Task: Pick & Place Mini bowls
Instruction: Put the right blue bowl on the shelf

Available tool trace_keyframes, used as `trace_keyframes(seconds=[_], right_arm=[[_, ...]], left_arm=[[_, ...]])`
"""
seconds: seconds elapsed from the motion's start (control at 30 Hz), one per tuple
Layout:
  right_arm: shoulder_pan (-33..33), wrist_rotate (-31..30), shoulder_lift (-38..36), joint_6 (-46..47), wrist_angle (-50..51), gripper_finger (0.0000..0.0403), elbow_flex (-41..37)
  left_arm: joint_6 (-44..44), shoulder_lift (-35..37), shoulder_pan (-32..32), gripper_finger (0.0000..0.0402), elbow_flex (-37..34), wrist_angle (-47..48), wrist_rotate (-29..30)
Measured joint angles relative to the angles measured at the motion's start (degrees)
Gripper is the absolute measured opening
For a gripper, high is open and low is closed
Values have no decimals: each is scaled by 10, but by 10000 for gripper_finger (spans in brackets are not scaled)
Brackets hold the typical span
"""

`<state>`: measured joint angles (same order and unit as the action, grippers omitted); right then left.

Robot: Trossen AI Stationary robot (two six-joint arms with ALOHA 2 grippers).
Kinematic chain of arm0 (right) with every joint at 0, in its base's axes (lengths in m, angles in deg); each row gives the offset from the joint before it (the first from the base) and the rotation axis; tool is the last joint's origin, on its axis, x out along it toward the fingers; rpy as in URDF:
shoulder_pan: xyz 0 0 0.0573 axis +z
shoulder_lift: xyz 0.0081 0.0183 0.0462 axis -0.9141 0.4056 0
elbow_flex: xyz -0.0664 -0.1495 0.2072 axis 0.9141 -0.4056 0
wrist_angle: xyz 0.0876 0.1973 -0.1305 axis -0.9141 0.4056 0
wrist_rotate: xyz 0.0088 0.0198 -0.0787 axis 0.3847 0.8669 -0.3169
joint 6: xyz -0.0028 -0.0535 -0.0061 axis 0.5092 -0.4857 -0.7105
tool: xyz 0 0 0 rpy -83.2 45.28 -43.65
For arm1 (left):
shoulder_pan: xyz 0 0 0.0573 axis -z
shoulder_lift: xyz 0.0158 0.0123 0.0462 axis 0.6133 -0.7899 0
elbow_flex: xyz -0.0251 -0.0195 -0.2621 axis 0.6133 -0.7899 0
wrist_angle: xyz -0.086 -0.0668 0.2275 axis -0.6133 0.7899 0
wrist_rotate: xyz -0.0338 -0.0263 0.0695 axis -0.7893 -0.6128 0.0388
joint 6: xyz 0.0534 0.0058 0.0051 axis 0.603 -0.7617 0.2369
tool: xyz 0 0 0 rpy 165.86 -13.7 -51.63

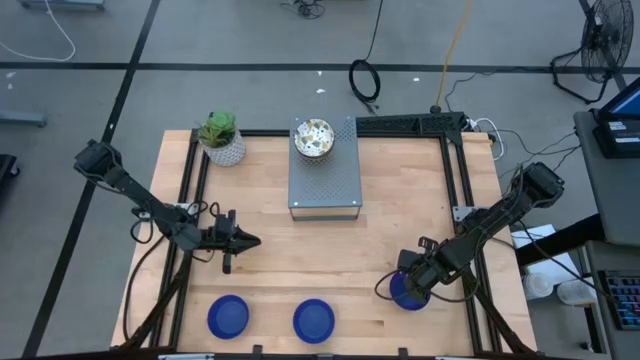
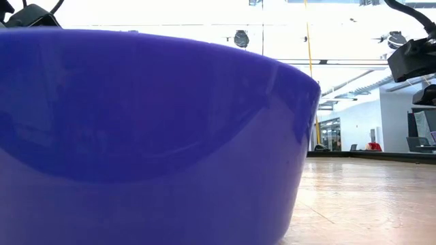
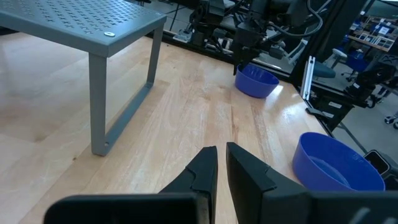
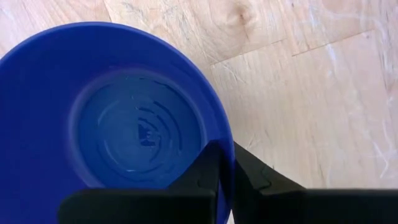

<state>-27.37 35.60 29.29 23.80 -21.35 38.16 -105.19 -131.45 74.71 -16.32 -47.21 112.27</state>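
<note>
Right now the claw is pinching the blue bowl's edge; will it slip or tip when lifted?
Probably tips a little: the right gripper pinches only one side of the blue bowl's rim. It may slip, since the bowl looks smooth and shiny. It seems stiff and empty, so likely light.

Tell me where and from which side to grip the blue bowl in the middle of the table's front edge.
Grip the middle blue bowl by its thin rim wall, coming straight down from above, one finger inside and one outside. It sits upright and open-topped, with sloping sides too wide to span. The right gripper is shut on the right-hand blue bowl in just this way. The left gripper is probably nearer.
</note>
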Motion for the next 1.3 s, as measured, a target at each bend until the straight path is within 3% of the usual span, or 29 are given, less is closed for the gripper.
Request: trace_keyframes(seconds=[1.07,1.3], right_arm=[[0,0,0,-30,0,5,0],[0,2,1,38,1,4,0]], left_arm=[[0,0,0,37,0,0,0],[0,0,0,37,0,0,0]])
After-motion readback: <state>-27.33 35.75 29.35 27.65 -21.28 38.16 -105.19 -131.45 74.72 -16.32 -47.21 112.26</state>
